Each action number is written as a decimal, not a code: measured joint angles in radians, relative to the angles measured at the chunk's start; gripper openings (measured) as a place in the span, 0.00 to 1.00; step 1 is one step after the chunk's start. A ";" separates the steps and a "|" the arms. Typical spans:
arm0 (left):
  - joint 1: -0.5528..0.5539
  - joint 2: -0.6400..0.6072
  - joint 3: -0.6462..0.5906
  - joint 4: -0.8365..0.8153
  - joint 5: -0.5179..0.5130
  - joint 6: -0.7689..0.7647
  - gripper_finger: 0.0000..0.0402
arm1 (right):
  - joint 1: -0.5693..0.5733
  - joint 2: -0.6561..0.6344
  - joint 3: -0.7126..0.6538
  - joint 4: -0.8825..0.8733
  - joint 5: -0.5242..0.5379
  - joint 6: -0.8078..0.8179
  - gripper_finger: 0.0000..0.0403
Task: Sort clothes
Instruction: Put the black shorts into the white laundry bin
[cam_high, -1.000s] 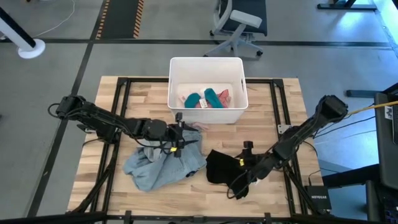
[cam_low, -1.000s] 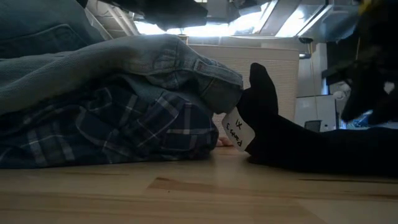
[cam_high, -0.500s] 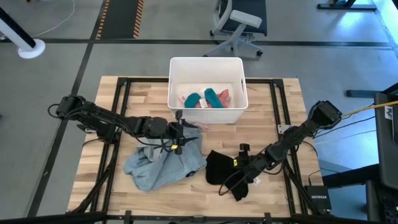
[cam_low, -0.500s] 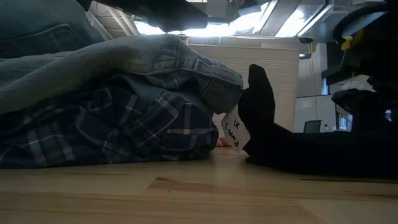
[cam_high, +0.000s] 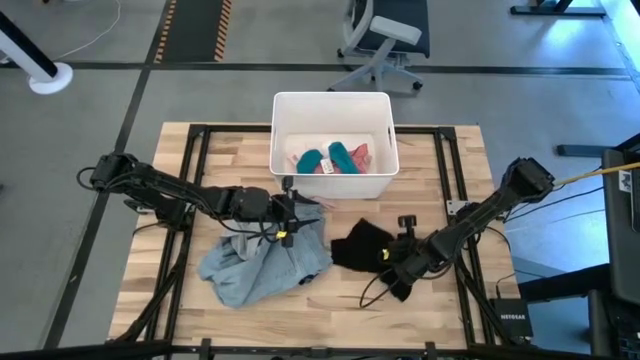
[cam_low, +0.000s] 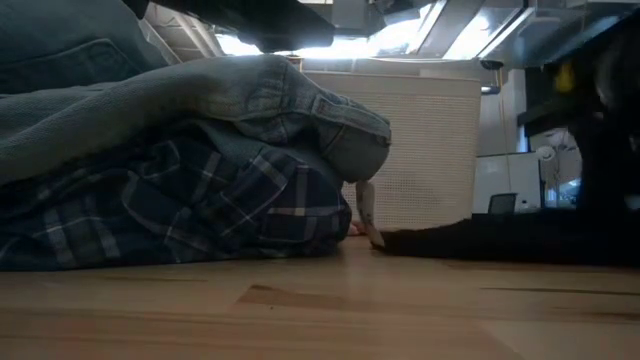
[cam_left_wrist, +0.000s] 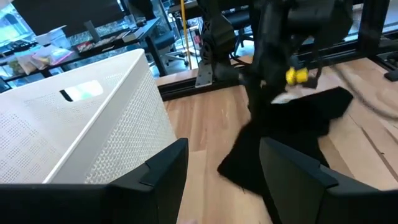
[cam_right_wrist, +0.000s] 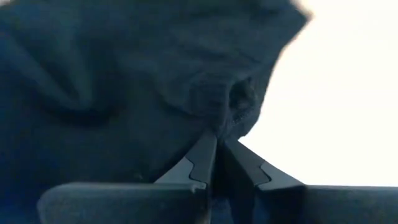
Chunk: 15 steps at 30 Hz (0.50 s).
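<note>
Right gripper (cam_high: 392, 262) is pinched shut on the black garment (cam_high: 362, 247), which is bunched on the table (cam_high: 180, 300) just beside it, toward the middle. Farther that way, the left gripper (cam_high: 296, 218), fingers spread, is poised over the grey-blue shirt (cam_high: 262, 262) near the white bin (cam_high: 283, 130).

White plastic bin (cam_high: 331, 104) sits at the far edge of the wooden desk (cam_high: 180, 160), roughly centered. Its walls have a fine perforated mesh look up close. A black metal frame (cam_high: 200, 150) runs around the desk top. Behind it on the grey floor there's a rolling office chair (cam_high: 385, 40), plus a yellow-black hazard strip (cam_high: 195, 28) off to one side.
</note>
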<state>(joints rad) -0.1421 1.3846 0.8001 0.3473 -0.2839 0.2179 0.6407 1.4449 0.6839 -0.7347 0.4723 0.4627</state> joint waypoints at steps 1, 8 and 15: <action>0.000 0.000 0.000 -0.001 0.000 -0.002 0.48 | 0.000 -0.003 0.040 -0.065 0.023 0.000 0.09; 0.006 0.000 0.000 -0.002 -0.001 -0.016 0.48 | 0.000 -0.002 0.250 -0.297 0.140 -0.094 0.02; 0.006 0.000 0.000 -0.023 0.000 -0.032 0.48 | 0.000 -0.003 0.390 -0.286 0.244 -0.220 0.07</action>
<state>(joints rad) -0.1356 1.3842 0.8005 0.3247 -0.2840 0.1856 0.6407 1.4422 1.0737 -1.0203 0.7158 0.2431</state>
